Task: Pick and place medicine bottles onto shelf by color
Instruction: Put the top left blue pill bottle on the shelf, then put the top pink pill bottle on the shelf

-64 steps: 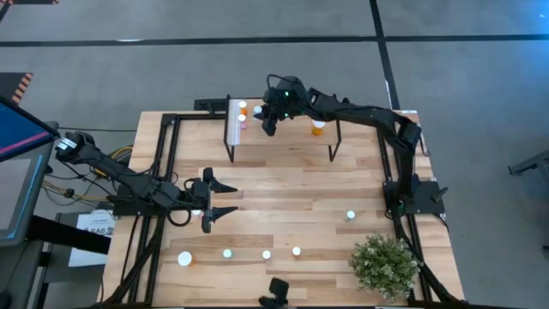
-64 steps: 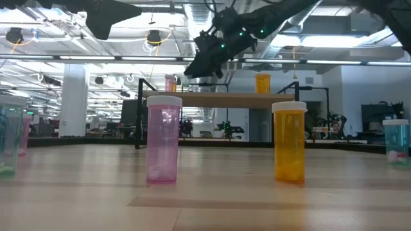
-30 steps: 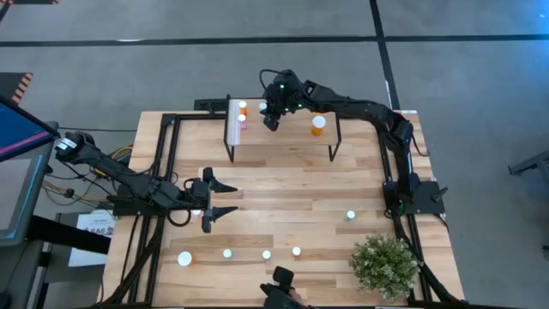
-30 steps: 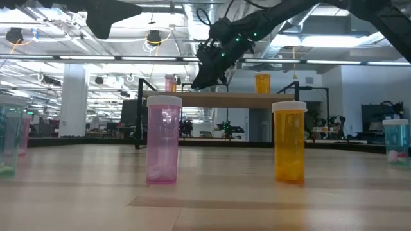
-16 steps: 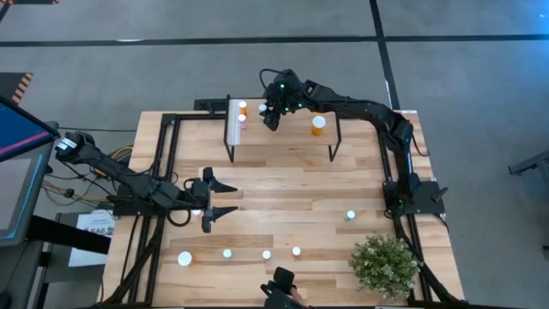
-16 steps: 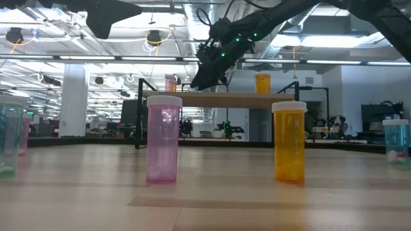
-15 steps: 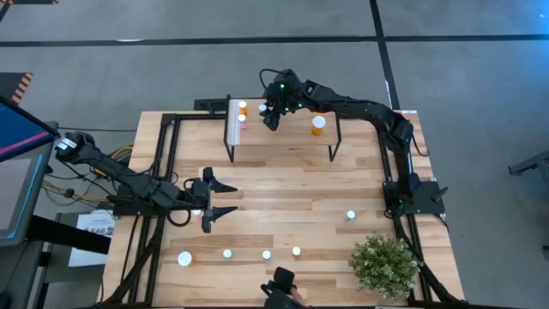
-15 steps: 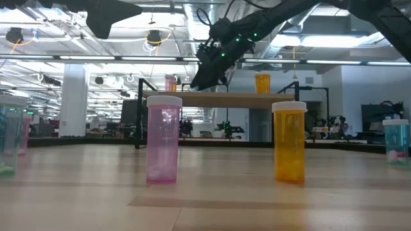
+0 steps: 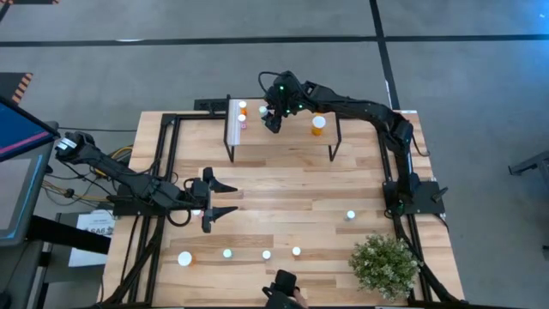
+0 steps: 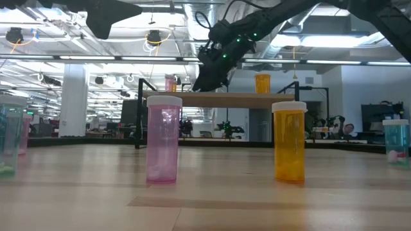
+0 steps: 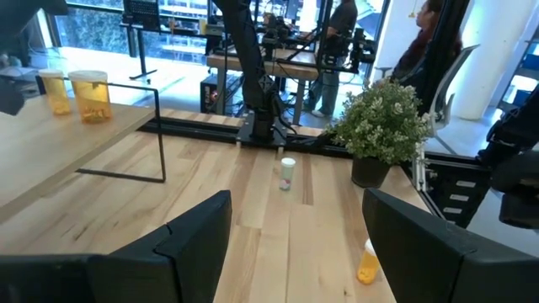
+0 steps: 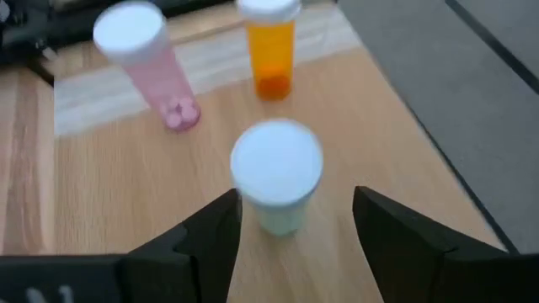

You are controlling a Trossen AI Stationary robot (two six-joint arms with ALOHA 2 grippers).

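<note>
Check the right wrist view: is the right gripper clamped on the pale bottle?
No, the right gripper stands open, its fingers either side of the pale bottle with gaps showing.

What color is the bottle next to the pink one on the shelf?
Orange, seen best in the right wrist view.

The high view looks straight down on the whole table (image 9: 283,184). The low view sits at tabletop height, facing level across toward the shelf (image 10: 221,99), which both share. The left wrist view faces the table's right edge; the right wrist view hangs close above the shelf's top.
</note>
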